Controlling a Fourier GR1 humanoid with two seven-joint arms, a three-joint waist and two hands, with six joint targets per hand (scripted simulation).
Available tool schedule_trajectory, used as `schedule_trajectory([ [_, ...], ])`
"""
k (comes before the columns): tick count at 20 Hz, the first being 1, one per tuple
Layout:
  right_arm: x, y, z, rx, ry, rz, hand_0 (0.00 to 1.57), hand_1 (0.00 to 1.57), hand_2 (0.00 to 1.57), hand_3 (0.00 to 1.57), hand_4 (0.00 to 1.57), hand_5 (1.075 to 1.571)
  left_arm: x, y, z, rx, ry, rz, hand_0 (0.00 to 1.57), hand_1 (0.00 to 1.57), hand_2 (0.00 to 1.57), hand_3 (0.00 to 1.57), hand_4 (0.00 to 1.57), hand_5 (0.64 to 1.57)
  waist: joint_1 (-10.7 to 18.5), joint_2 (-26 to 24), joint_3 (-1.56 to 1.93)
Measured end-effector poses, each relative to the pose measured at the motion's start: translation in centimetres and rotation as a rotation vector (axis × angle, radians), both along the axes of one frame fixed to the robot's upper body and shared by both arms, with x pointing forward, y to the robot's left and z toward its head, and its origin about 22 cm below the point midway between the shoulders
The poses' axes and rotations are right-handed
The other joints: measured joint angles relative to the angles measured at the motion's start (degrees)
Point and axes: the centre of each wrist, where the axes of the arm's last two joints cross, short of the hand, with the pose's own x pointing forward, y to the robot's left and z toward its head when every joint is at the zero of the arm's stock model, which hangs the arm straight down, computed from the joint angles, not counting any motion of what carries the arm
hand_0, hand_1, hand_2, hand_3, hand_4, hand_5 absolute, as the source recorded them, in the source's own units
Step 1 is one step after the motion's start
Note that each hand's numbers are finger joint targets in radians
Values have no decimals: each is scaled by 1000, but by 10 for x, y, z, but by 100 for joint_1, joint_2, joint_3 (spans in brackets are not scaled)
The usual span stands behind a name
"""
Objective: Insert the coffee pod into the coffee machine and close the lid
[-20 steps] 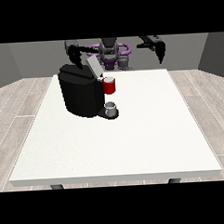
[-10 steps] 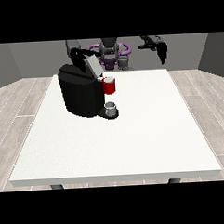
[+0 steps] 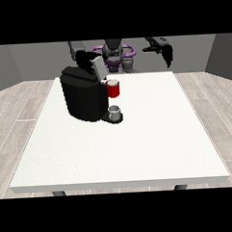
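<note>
Large white rectangular table (image 3: 139, 145) filling the middle of the frame, grey plank floor around it. Upper left of the tabletop: squat black coffee machine (image 3: 83, 98) with a rounded body, its grey lid (image 3: 98, 68) tilted up and open at the top. Just right of the machine's upper front, a red cylindrical part (image 3: 113, 89) with a pale top, seemingly the coffee pod or its holder; which of the two, impossible to tell. Below it, a small grey metal cup (image 3: 115, 111) standing on the machine's dark base. Black hand at the view's left (image 3: 84, 57) hanging right above the machine's top, beside the raised lid, arm reaching in from the top of the frame; fingers too small and dark against the machine to say whether spread or curled. Black hand at the view's right (image 3: 166, 51) raised at upper right, well apart from the machine, above the far table edge, fingers drooping downward, relaxed and empty.
</note>
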Motion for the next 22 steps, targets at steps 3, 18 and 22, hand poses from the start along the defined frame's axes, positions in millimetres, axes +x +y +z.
schedule_trajectory([
  [3,1,12,-2,-13,15,19,0,0,0,0,77,1571,0,4,-5,1,-2,22,0,0,0,0,192,1571,-64,39,11],
  [18,15,61,21,-132,-1,65,0,0,0,0,142,1571,4,-3,-6,-2,-21,-13,0,0,0,0,202,1571,65,-14,23],
  [22,15,67,22,-132,-4,79,0,0,0,0,126,1571,3,-2,-5,-7,-42,-16,0,0,0,0,205,1571,22,-89,23],
])
